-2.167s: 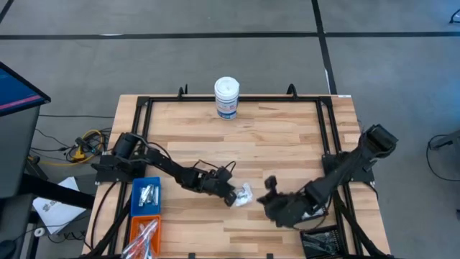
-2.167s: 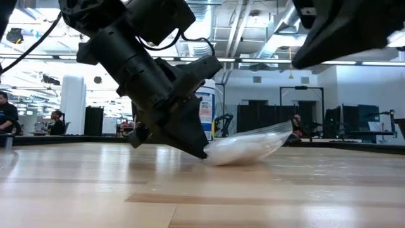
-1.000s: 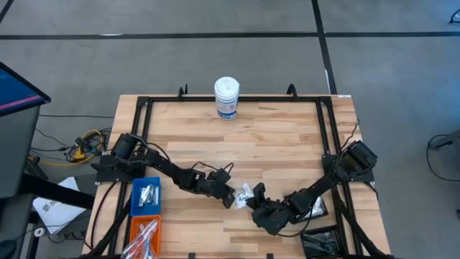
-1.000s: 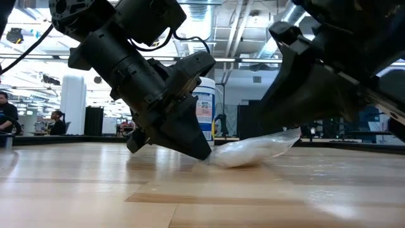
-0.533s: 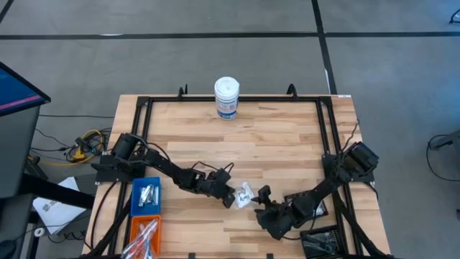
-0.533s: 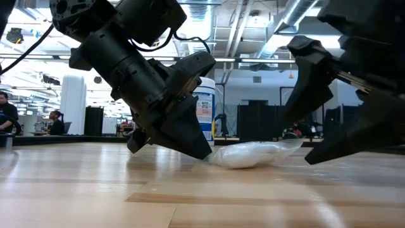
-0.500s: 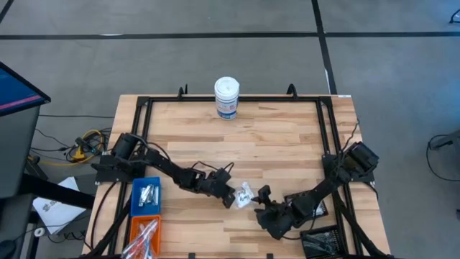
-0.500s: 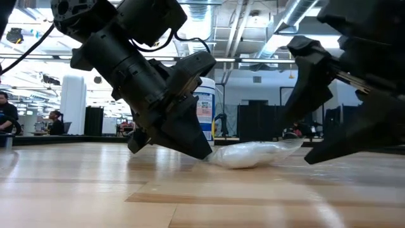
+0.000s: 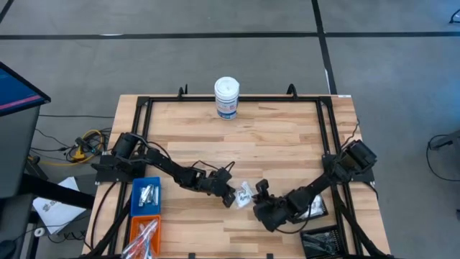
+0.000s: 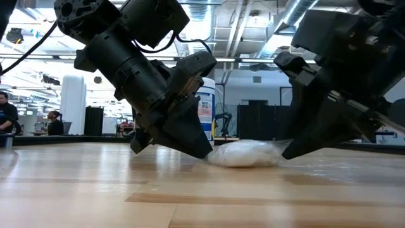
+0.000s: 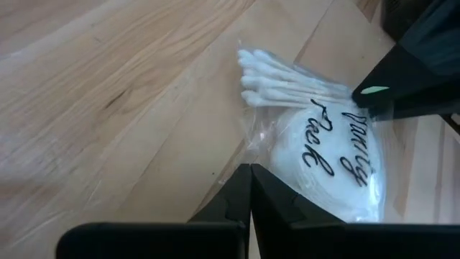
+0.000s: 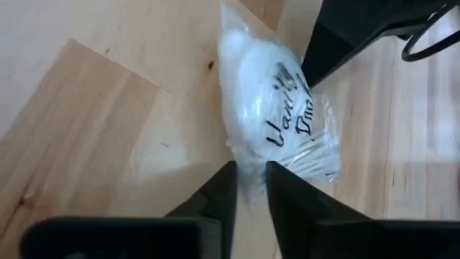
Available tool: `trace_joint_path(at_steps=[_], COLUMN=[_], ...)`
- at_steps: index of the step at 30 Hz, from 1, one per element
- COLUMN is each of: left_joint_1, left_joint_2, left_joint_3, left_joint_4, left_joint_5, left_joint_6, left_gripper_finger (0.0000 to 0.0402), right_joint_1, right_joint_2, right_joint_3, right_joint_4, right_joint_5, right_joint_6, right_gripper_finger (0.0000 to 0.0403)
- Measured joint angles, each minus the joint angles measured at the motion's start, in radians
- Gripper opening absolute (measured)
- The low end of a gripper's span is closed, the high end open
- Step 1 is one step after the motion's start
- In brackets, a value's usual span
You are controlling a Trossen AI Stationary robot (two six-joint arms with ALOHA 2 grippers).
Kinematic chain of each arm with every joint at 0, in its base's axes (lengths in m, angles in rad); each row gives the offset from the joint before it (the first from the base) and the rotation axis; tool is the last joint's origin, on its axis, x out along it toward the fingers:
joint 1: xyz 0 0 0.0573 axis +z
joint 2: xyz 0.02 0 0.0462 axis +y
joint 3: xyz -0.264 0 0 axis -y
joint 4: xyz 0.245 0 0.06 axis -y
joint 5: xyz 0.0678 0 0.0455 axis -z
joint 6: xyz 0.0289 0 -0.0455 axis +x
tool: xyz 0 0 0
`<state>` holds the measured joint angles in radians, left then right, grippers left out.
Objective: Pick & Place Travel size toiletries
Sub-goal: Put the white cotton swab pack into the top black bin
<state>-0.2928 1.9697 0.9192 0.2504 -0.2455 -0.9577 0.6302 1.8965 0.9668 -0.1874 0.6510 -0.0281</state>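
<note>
One of the travel size toiletries, a clear crinkly packet (image 9: 244, 193) holding cotton swabs and white pads, lies flat on the wooden table near its front middle. It also shows in the low view (image 10: 243, 154). My left gripper (image 9: 231, 196) is shut, with its tips at the packet's left end. My right gripper (image 9: 256, 191) comes from the other side and is closing on the packet's right end. In the left wrist view the packet (image 11: 323, 144) fills the middle, with black script on it. My left gripper touches the packet's plastic edge (image 11: 262, 155) with its shut fingertips (image 10: 204, 154), slanting down from the table's left. Whether plastic is caught between the tips, I cannot tell. The packet lies on the table there. My right gripper has the packet's thin plastic end (image 12: 248, 155) between its two fingers, only at their free ends. The fingers (image 10: 297, 142) slant down from the table's right. The packet rests flat on the table, not lifted.
A white canister with a blue label (image 9: 226, 97) stands at the far edge. A blue bin (image 9: 146, 196) with small tubes and an orange bin (image 9: 142, 237) sit at the near left, a black bin (image 9: 322, 243) at the near right. Black rails (image 9: 237, 101) frame the table.
My right gripper opened. The gripper then sank toward the packet and is closing on its right end. The packet's left end stayed where it was.
</note>
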Motion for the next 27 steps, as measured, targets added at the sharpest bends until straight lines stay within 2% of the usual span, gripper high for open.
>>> trace_joint_path(at_steps=[5,10,13,20,23,27], left_joint_1=[0.0,-0.014,-0.035,-0.137,-0.175,-0.206], left_joint_2=[0.0,-0.042,-0.124,-0.359,-0.451,-0.547], left_joint_3=[-0.001,-0.005,-0.018,-0.121,-0.184,-0.274], left_joint_4=[0.01,0.01,0.021,0.018,0.018,0.022], left_joint_5=[0.0,-0.036,-0.13,-0.514,-0.594,-0.622], left_joint_6=[0.058,0.162,0.228,0.319,0.298,0.222], left_gripper_finger=[0.0001,0.0001,0.0001,0.0001,0.0001,0.0003], right_joint_1=[-0.007,-0.007,-0.007,-0.022,-0.048,-0.085], right_joint_2=[0.0,0.0,0.0,-0.001,-0.001,-0.001], right_joint_3=[0.0,0.014,0.051,0.196,0.268,0.336], right_joint_4=[-0.015,-0.03,-0.072,-0.276,-0.332,-0.354], right_joint_5=[-0.002,0.0,0.013,0.216,0.29,0.386], right_joint_6=[0.044,0.114,0.147,0.276,0.341,0.384], right_gripper_finger=[0.0013,0.0005,0.0003,0.0001,0.0001,0.0001])
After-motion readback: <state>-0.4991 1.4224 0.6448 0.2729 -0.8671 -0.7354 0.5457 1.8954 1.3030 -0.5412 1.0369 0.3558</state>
